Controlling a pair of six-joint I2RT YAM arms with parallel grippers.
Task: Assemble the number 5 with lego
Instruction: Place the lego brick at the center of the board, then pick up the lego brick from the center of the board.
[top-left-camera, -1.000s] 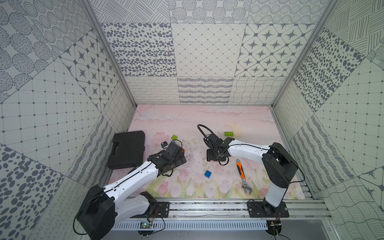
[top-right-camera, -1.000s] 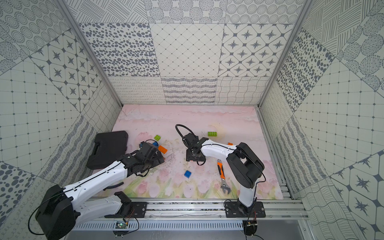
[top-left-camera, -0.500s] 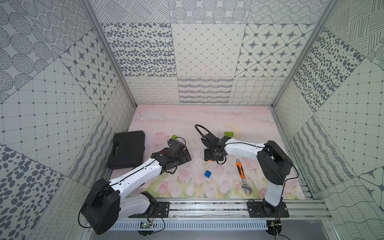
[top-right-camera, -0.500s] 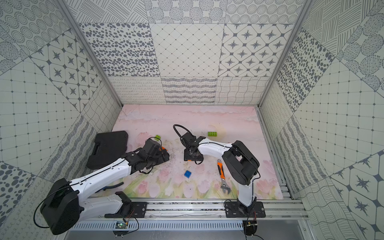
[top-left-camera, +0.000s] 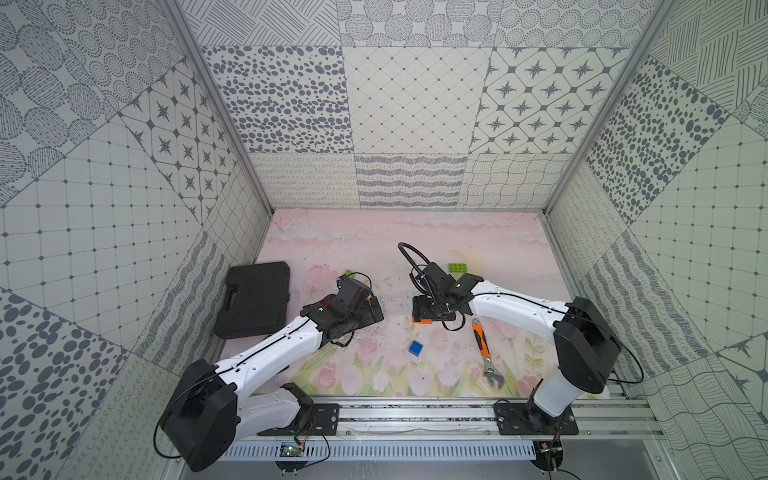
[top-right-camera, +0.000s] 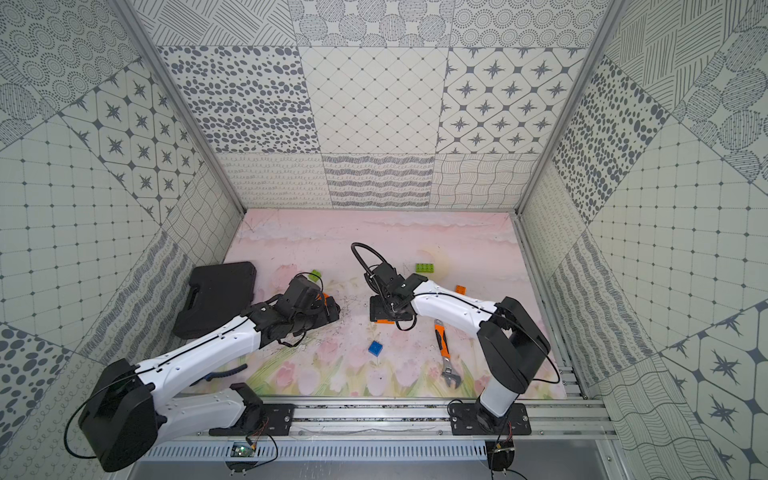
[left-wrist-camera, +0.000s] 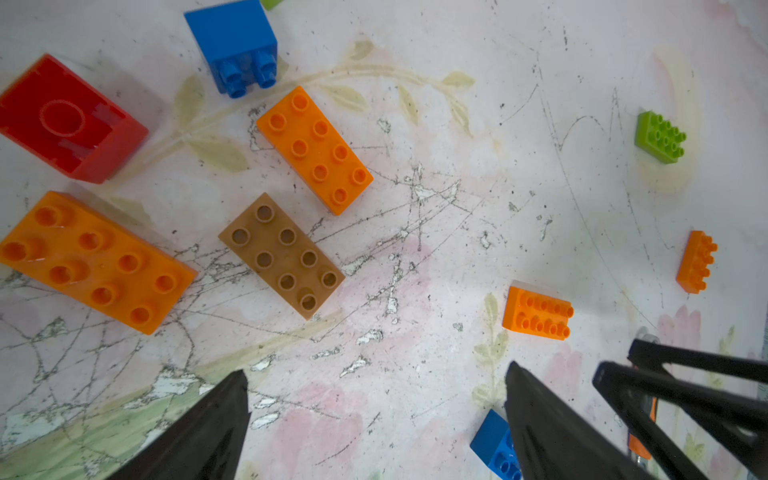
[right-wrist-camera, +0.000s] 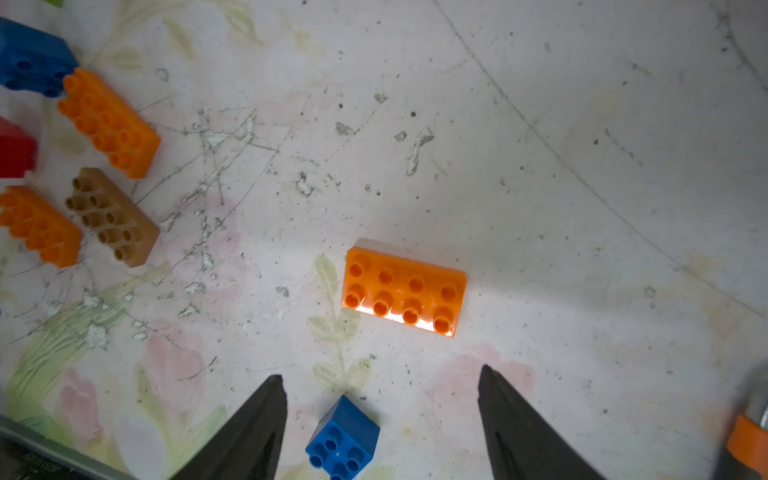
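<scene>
Lego on the desk (left-wrist-camera: 457, 62): four orange bricks (left-wrist-camera: 314, 149), two blue (left-wrist-camera: 232, 41), two green (left-wrist-camera: 660, 137), one red (left-wrist-camera: 70, 120), one brown (left-wrist-camera: 281, 255). A wrench (top-left-camera: 486, 353) and black case (top-left-camera: 255, 299) lie nearby. Left hand (left-wrist-camera: 374, 415) and right hand (right-wrist-camera: 380, 415) both spread, empty.

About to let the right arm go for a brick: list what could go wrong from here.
1. The right pincer stands open with nothing held; the orange brick lies ahead of its tips and the blue brick sits between them, so it may close on the wrong one.
2. The wrench lies beside that arm and could get knocked.
3. The left pincer, open and empty, hovers near a tight cluster; grabbing the brown brick may shove its orange neighbours.
</scene>
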